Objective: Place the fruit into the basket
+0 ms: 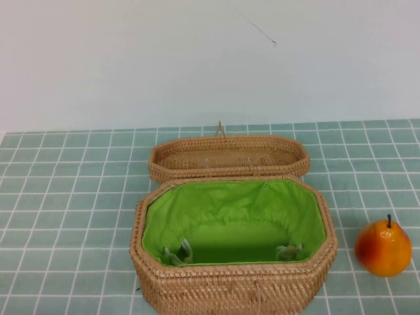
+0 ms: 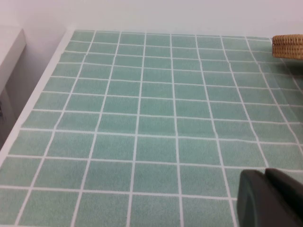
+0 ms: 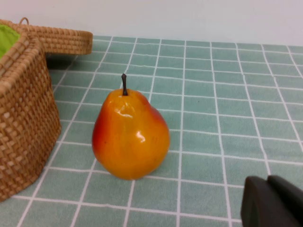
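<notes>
The fruit (image 1: pixel 384 248), a glossy orange-yellow pear with a red blush and a dark stem, stands upright on the tiled cloth just right of the basket. The basket (image 1: pixel 236 285) is tan wicker with a bright green lining, open and empty, at the front centre. In the right wrist view the fruit (image 3: pixel 130 137) stands beside the basket's wall (image 3: pixel 23 118). My right gripper (image 3: pixel 267 178) is shut and empty, a short way from the fruit and apart from it. My left gripper (image 2: pixel 265 172) is shut and empty over bare tiles on the left. Neither gripper shows in the high view.
The shallow unlined wicker lid (image 1: pixel 230 157) lies right behind the basket; it also shows in the right wrist view (image 3: pixel 61 40) and the left wrist view (image 2: pixel 288 46). The table's left edge (image 2: pixel 33 109) borders a white wall. Green tiled cloth (image 1: pixel 65 197) covers the table.
</notes>
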You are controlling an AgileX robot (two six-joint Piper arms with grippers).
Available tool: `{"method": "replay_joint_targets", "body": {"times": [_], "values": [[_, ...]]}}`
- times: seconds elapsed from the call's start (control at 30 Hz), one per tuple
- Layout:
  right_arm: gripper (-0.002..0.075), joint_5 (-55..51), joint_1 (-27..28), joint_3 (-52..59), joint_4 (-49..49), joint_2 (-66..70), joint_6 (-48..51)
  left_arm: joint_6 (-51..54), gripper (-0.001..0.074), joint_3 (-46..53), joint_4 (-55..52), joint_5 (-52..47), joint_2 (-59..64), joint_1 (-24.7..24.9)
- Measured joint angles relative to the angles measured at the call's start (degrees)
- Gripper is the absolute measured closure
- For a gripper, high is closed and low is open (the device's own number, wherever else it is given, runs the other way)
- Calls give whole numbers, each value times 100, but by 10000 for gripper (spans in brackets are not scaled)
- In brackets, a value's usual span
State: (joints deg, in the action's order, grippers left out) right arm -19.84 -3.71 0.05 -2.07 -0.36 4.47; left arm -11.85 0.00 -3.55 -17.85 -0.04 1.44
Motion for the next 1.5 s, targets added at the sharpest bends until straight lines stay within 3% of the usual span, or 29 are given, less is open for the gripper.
{"method": "replay_joint_targets", "body": {"times": [1.37,1.5], "values": [[728,0,0,0,-10,8,-23,9,738,0,0,0,0,0],[728,593,0,0,-10,8,-11,9,738,0,0,0,0,0]]}}
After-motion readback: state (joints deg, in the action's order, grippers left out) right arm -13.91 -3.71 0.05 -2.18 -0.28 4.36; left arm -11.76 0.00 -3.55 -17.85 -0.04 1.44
